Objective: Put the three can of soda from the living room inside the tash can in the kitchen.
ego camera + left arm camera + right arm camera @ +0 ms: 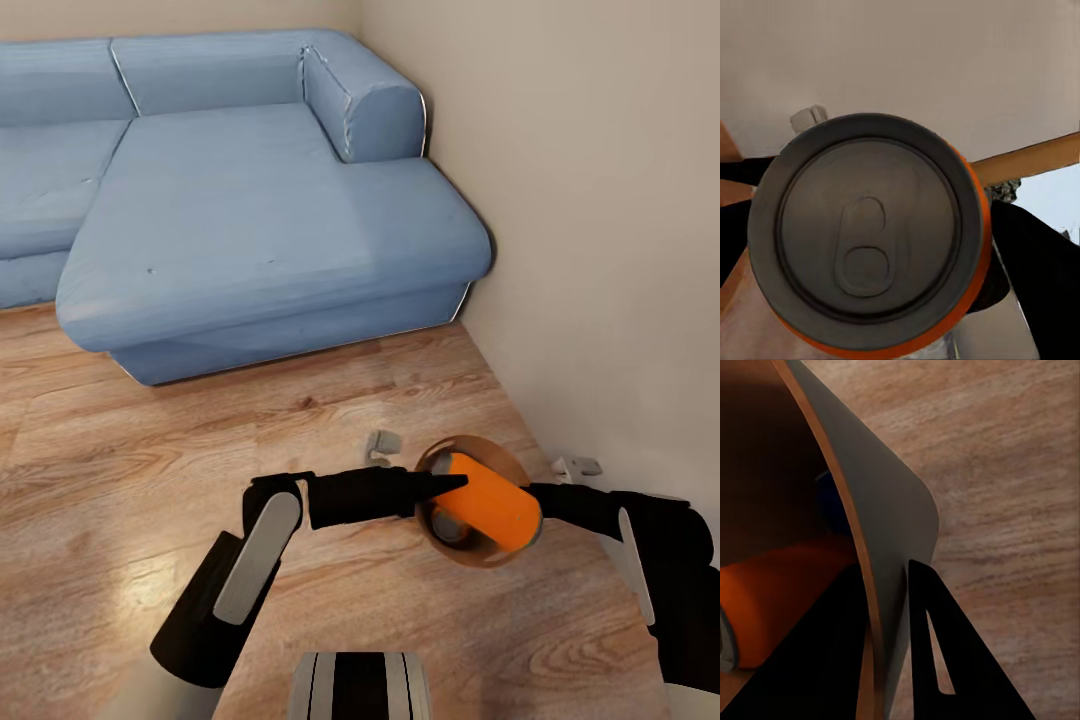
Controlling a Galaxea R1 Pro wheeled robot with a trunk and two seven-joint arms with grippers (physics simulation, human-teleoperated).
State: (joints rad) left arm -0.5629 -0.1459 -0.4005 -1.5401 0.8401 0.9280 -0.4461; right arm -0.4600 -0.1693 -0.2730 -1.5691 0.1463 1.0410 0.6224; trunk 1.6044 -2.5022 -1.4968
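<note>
Blue corner sofa (250, 220) on light wood plank floor (120, 470), beige wall (590, 200) alongside.

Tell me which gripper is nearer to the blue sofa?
Left, slightly. The left gripper holds the orange can over the bin; the right gripper clamps the bin's wall, farther from the sofa.

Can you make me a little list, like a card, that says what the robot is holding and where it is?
room: living room, wood floor, blue sofa
left gripper: tips at an orange soda can; grip not clear
orange can: lying over the bin's mouth
right gripper: pinching the wall of the brown bin
inside bin: something blue
</note>
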